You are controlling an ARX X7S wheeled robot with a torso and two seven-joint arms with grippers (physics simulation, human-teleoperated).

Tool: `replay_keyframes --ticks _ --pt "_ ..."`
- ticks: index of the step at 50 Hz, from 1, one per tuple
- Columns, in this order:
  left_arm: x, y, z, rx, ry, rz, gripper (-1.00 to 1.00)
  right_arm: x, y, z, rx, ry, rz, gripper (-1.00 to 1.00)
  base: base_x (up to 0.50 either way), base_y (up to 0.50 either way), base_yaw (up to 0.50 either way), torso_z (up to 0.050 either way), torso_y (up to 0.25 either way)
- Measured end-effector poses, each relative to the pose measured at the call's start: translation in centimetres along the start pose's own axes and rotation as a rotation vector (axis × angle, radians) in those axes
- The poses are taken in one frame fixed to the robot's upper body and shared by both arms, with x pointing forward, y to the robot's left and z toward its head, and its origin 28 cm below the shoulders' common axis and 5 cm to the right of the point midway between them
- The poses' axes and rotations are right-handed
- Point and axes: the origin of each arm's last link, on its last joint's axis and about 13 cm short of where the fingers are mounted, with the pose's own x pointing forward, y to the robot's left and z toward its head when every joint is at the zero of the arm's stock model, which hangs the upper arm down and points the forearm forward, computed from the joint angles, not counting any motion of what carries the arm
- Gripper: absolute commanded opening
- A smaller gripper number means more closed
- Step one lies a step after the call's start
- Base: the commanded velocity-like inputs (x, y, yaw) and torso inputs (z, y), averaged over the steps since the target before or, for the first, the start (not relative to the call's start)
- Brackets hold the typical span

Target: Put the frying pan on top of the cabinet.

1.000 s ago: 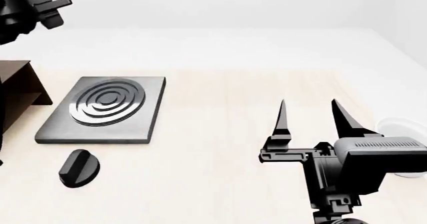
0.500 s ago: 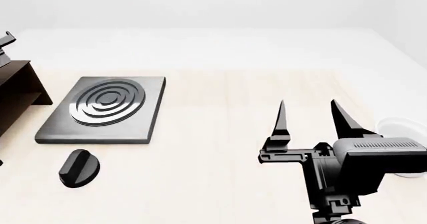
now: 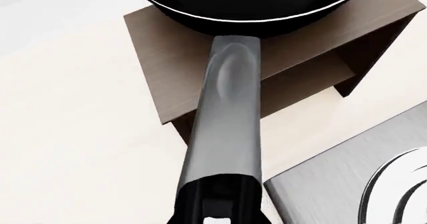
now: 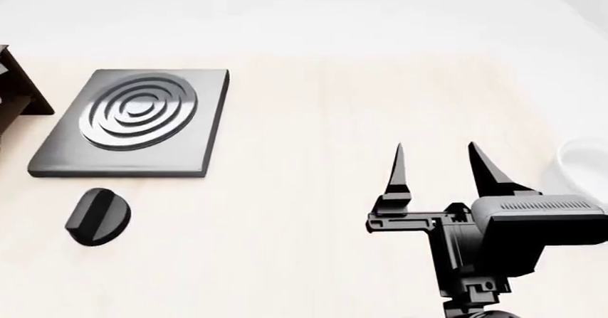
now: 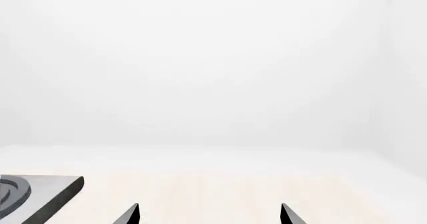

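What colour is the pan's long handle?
Grey, turning black near the camera. The frying pan's handle shows best in the left wrist view.

Glossy black frying pan (image 3: 250,3) with smooth grey metallic handle; matt brown wood cabinet (image 3: 160,58); brushed grey hob (image 4: 128,122); pale wood-grain counter (image 4: 314,119).

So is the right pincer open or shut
Open. In the head view the right pincer has its two black fingers spread apart, bare table between them.
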Motion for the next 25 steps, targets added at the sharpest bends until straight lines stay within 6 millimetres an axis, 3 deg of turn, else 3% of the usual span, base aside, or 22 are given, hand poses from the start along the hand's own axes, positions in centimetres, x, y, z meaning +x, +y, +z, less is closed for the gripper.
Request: replay_keyframes --ticks 6,12,13,17,25 --pt "0.04 0.12 0.01 0.007 0.002 0.02 -1.0 -0.02 0.02 -0.01 0.0 0.0 0.001 1.0 0.0 0.0 0.0 0.0 -0.231" --pt "0.19 0.15 -0.06 -0.003 0.013 0.016 -1.0 -0.03 0.05 0.0 0.001 0.0 0.003 1.0 0.0 0.0 0.0 0.0 -0.014" --pt "0.19 0.17 -0.05 -0.004 0.015 0.015 1.0 -0.03 0.05 0.01 0.001 0.0 0.003 1.0 0.0 0.0 0.0 0.0 0.0" --pt "0.27 0.28 0.12 -0.017 0.007 0.0 1.0 -0.03 0.06 0.01 0.001 0.0 0.004 1.0 0.0 0.0 0.0 0.0 0.0" --pt "0.21 0.32 0.43 -0.032 -0.015 -0.038 1.0 -0.01 0.1 -0.01 0.001 0.001 0.006 1.0 0.0 0.0 0.0 0.0 0.25"
